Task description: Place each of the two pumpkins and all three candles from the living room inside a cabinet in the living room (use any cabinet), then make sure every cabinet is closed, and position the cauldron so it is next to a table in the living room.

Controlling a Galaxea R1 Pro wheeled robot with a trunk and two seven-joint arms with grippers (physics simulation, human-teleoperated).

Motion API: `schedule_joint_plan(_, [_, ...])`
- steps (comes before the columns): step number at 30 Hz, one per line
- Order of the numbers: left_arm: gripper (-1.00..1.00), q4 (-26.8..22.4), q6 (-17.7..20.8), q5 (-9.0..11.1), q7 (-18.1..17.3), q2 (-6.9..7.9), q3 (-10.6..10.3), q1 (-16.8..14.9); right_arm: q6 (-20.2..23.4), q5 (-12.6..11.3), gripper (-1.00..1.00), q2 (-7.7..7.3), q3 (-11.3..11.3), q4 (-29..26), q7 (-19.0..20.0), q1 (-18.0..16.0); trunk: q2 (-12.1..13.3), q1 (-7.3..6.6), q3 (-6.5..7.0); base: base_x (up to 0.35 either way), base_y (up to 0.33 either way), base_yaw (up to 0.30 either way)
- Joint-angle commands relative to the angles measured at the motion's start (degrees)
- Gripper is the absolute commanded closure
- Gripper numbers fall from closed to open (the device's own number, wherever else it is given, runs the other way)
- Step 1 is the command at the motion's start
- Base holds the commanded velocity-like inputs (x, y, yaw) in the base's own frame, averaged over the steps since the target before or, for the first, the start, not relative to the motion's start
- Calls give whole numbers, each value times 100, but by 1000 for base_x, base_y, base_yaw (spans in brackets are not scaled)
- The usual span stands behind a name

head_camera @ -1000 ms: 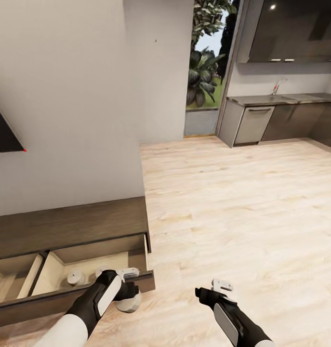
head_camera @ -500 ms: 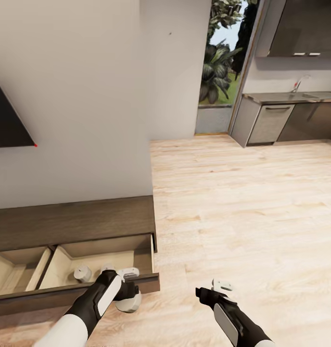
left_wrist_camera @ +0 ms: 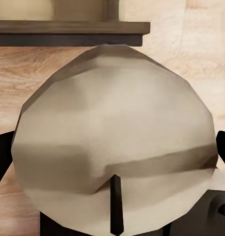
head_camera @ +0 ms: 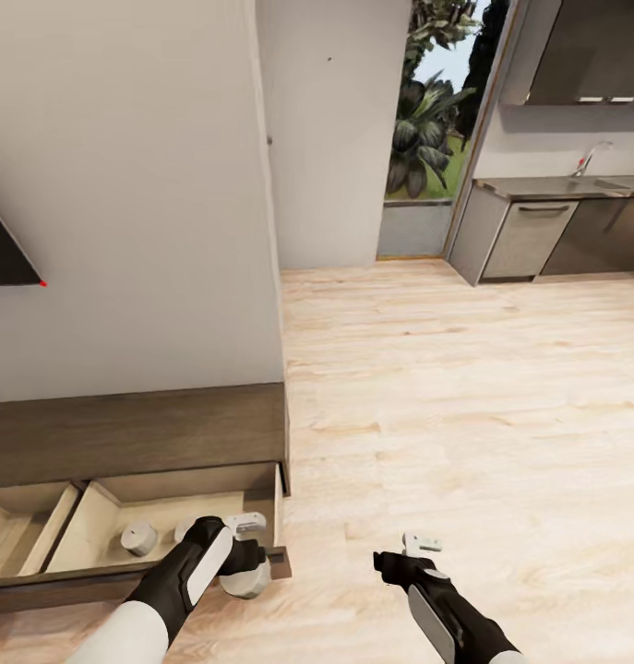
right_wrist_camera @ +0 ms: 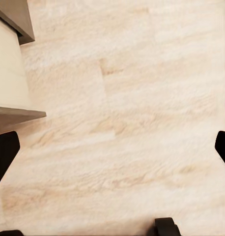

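Dark-brown wood cabinet (head_camera: 137, 432) along the wall, its drawer (head_camera: 169, 526) pulled open, beige inside. Two candles in the drawer: one pale stub (head_camera: 138, 538) upright on the drawer floor, a second (head_camera: 185, 530) just beside it, partly hidden behind the left arm. Left gripper (head_camera: 244, 564) pinches a third candle (head_camera: 245, 580), at the drawer's front edge above the floor. Left wrist view gives what the head view cannot: that candle's flat round top (left_wrist_camera: 115, 137) with dark wick, fingers at both sides. Right gripper (head_camera: 414, 553) hangs over pale plank floor (head_camera: 464, 387); right wrist view shows its fingers (right_wrist_camera: 4, 150) spread wide, nothing between. Grey kitchen units (head_camera: 538, 235) far back.
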Motion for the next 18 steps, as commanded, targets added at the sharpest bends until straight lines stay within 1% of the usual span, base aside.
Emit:
schedule_joint_plan(1, [100,-9,16,60,55,3,-15,-3,22,-43,-100,-3,42,-11,-50,-2,-5,3,-6,169,-176,0])
schedule_joint_plan(2, [100,-9,16,67,54,3,-13,-4,45,-26,-100,16,47,-17,-54,-2,-5,3,-6,108,-92,0])
schedule_joint_plan(10, [100,-9,16,69,54,3,-12,-4,24,-22,-100,-11,47,-19,-54,-3,-5,3,-6,84,-20,8])
schedule_joint_plan(13, [100,-9,16,69,55,3,-12,-4,30,-15,-100,3,47,-19,-78,-3,-5,3,-6,77,-1,185])
schedule_joint_plan(18, [100,-9,16,69,53,3,-12,-4,40,-13,-100,28,48,-20,-100,-2,-5,3,-6,143,14,270])
